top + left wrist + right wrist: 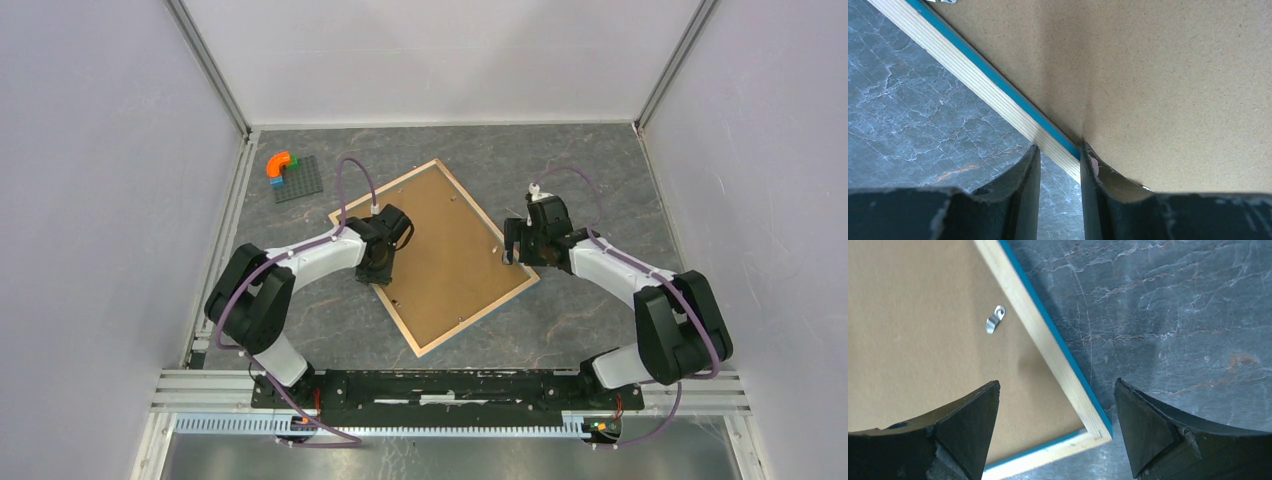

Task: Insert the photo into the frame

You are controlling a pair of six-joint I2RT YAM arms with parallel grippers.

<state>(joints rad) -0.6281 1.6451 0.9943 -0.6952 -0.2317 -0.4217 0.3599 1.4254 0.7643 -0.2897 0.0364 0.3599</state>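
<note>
The frame (pixel 478 318) lies face down in the middle of the table, its light wood side up and its blue edge showing. The plain brown backing board (pixel 440 250) fills it. The photo is hidden or out of view. My left gripper (pixel 383 262) is at the frame's left rail. In the left wrist view its narrow-set fingers (pixel 1059 150) straddle the rail (pixel 963 67), one tip outside on the table and one on the board (pixel 1173 90). My right gripper (pixel 517 255) is open and empty above the frame's right corner (pixel 1035 335), its fingers (pixel 1057 382) wide apart.
A silver turn clip (pixel 995 319) sits on the backing board near the right rail. Orange and blue bricks (pixel 280 165) rest on a grey baseplate (pixel 298 178) at the back left. Enclosure walls stand on three sides.
</note>
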